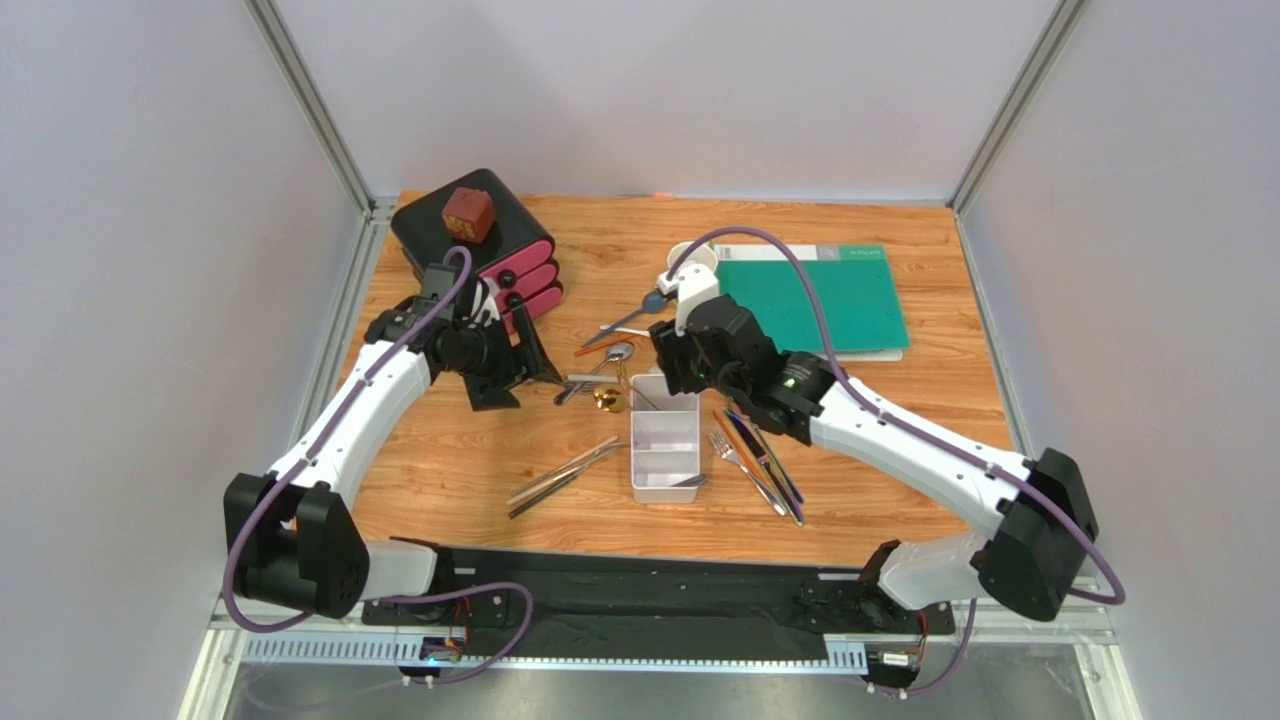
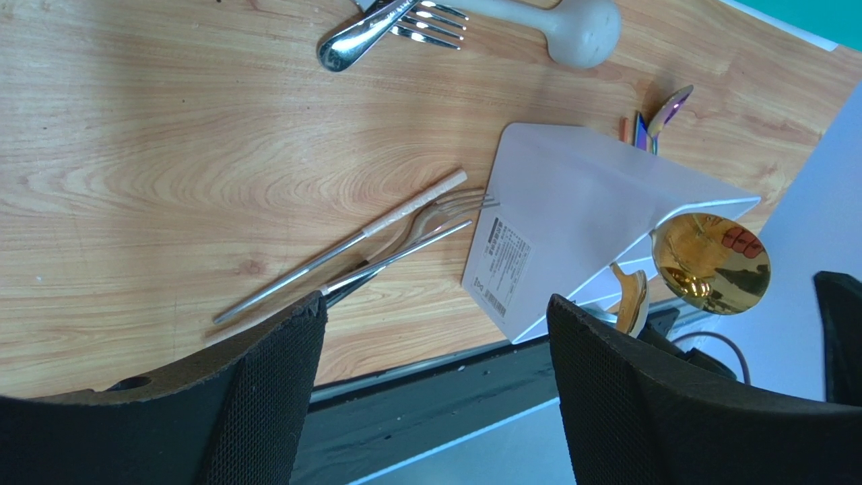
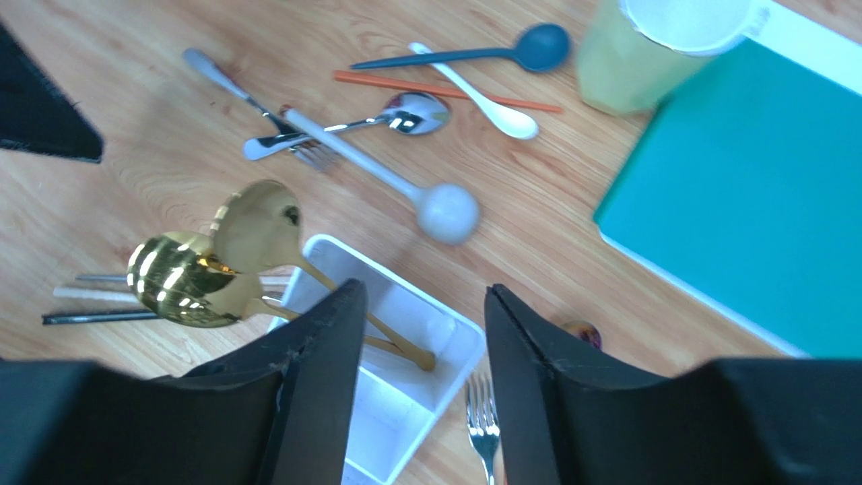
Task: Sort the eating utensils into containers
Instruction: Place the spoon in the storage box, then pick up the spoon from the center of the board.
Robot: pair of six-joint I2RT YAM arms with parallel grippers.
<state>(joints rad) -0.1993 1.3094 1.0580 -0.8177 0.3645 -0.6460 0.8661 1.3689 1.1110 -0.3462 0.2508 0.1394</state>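
The white divided tray (image 1: pixel 666 450) lies mid-table. Two gold spoons (image 1: pixel 609 396) rest with handles in its far end compartment and bowls hanging over the rim; the right wrist view shows them (image 3: pixel 253 224) and the tray wall (image 3: pixel 314 250). My right gripper (image 1: pixel 679 365) is open and empty just above that end (image 3: pixel 423 293). My left gripper (image 1: pixel 511 369) is open and empty to the tray's left (image 2: pixel 435 303). Silver utensils (image 1: pixel 564 476) lie left of the tray, several more (image 1: pixel 759 462) right of it. A blue spoon (image 3: pixel 526 47), white spoon (image 3: pixel 476 96), orange chopstick (image 3: pixel 445 91) and silver spoon (image 3: pixel 405 113) lie behind.
A black box with pink drawers (image 1: pixel 489 255), a brown cube (image 1: pixel 469 215) on top, stands at the back left. A green book (image 1: pixel 819 297) lies at the back right with a pale cup (image 3: pixel 648 40) at its corner. A grey round-ended spoon (image 3: pixel 405 182) lies behind the tray.
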